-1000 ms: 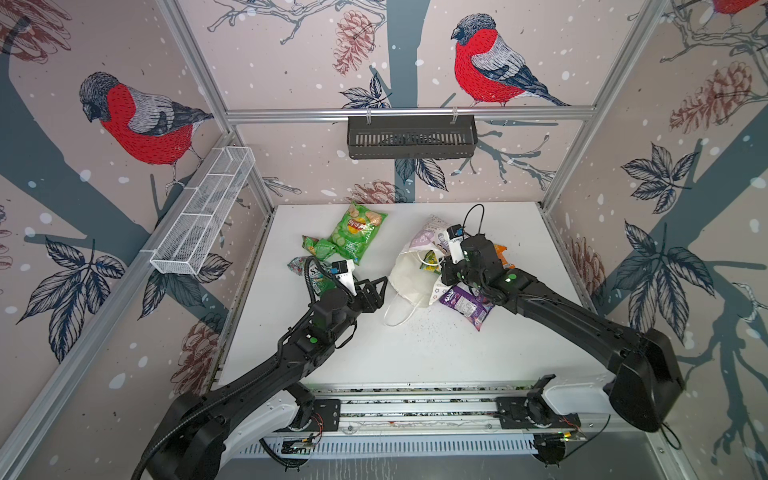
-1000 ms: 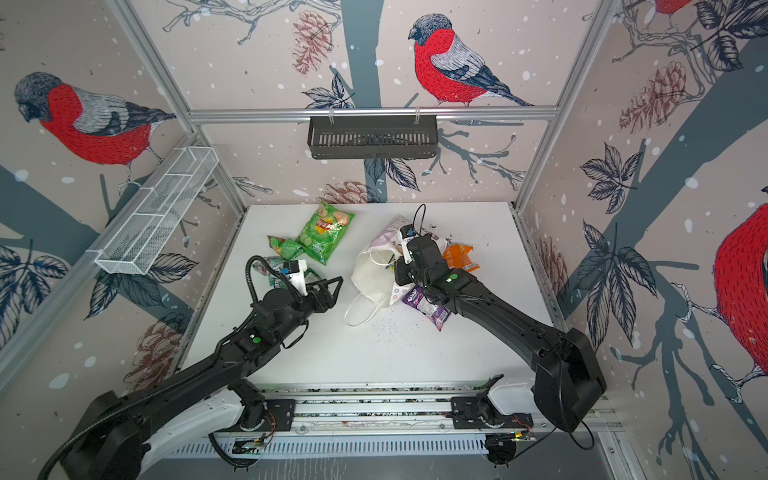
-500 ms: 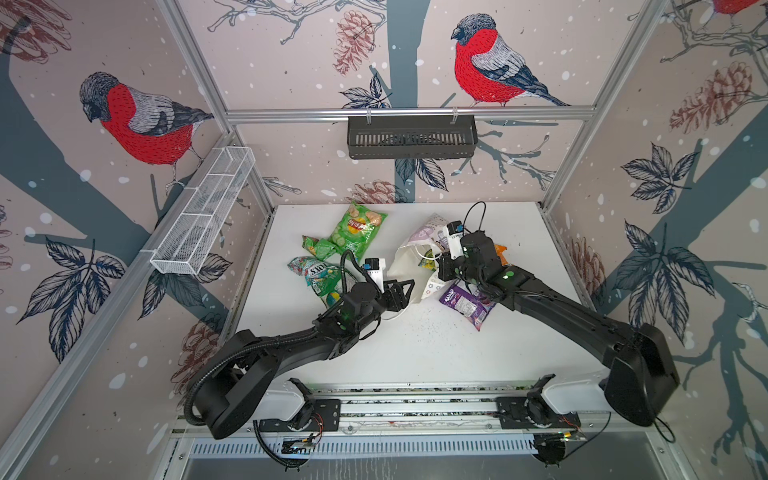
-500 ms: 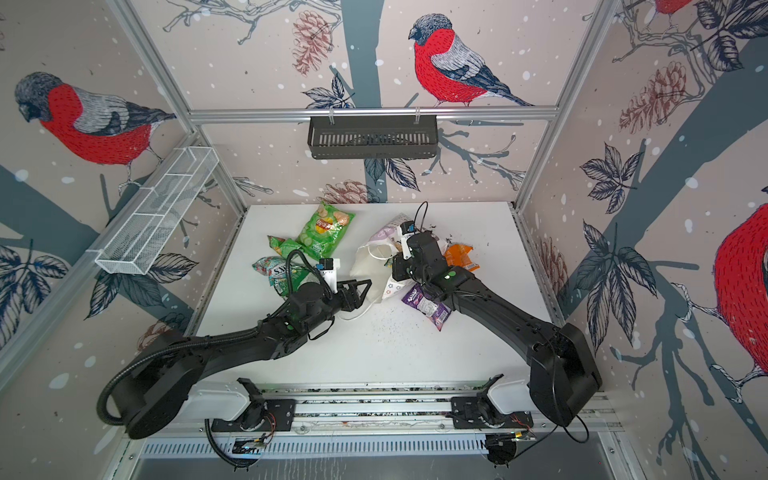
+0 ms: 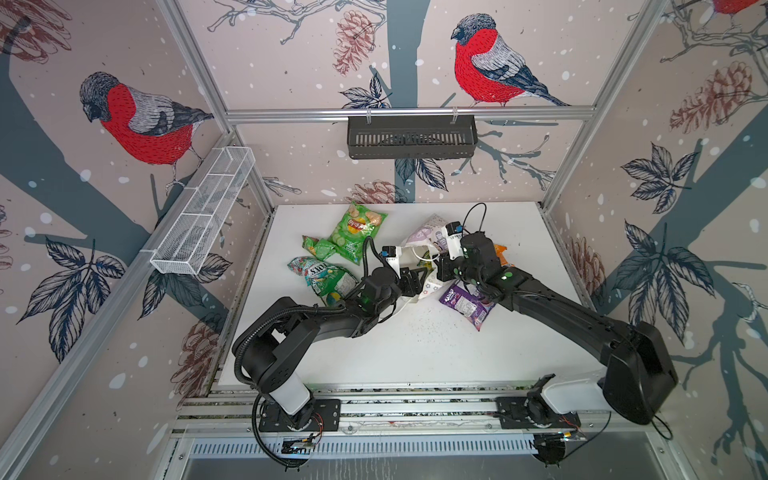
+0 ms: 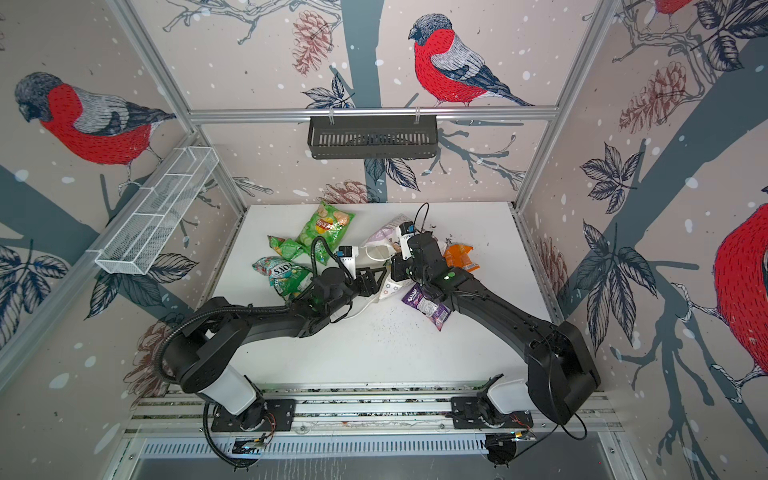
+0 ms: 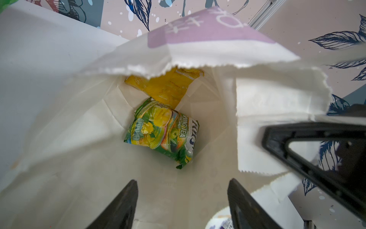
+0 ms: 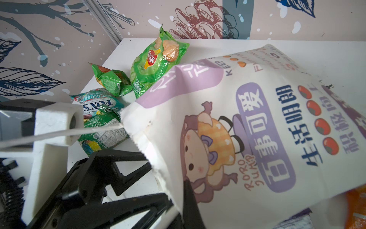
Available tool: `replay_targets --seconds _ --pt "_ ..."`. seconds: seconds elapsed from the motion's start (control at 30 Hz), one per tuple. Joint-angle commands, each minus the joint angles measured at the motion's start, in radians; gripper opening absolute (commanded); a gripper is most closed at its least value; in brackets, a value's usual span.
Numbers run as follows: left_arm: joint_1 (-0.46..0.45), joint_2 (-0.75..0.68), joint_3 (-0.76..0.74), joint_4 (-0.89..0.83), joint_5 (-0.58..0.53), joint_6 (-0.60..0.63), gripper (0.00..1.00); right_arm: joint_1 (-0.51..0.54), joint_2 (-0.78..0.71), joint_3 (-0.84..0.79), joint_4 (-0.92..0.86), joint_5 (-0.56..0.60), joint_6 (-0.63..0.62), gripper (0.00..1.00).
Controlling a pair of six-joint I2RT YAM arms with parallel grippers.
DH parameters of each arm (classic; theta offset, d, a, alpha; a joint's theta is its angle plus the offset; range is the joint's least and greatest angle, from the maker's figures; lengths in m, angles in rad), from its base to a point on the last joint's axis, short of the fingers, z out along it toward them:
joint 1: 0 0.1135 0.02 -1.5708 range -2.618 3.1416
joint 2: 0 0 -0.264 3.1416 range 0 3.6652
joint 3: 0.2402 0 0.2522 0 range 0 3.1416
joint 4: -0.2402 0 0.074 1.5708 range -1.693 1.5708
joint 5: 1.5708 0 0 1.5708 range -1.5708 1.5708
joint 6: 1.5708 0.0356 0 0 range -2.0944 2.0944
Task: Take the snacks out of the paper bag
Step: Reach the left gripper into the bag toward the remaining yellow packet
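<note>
1. Pale pink walls (image 5: pixel 291 62) printed with red-breasted bullfinches (image 5: pixel 141 124), pine cones (image 5: pixel 353 41) and dark leaves (image 5: pixel 660 174) enclose the cell on three sides.
2. Aluminium posts (image 5: pixel 199 70) and a rear rail (image 5: pixel 291 114) frame the panels.
3. A white wire basket (image 5: pixel 203 212) hangs on the left wall; a black slotted basket (image 5: pixel 411 137) hangs from the rear rail.
4. The white surface (image 5: pixel 415 357), evenly lit, is scattered with dark specks (image 5: pixel 428 328).

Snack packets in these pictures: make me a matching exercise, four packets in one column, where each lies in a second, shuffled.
1. purple shiny packet
2. green-and-yellow "Spring Tea" candy packet
3. orange shiny packet
4. large green crinkly chip bag

A. inside the white printed paper bag
B. on the white table, right of that bag, partly behind the right arm
C. nearest the back wall
D. front-right of the bag

Pairs: 1-D, 2-A, 3-B, 4-C
</note>
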Motion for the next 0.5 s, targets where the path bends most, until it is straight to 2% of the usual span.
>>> replay_targets --seconds 0.0,0.23,0.47 --pt "0.000 0.033 0.039 0.027 -0.026 0.029 0.75 0.000 0.005 -0.001 0.055 -0.031 0.015 0.00" --pt "0.009 0.113 0.073 0.069 -0.010 0.017 0.75 -0.008 -0.011 -0.021 0.088 -0.050 0.027 0.00" --pt "0.066 0.170 -0.007 0.285 0.096 -0.088 0.75 -0.015 -0.011 -0.032 0.117 -0.069 0.045 0.00"
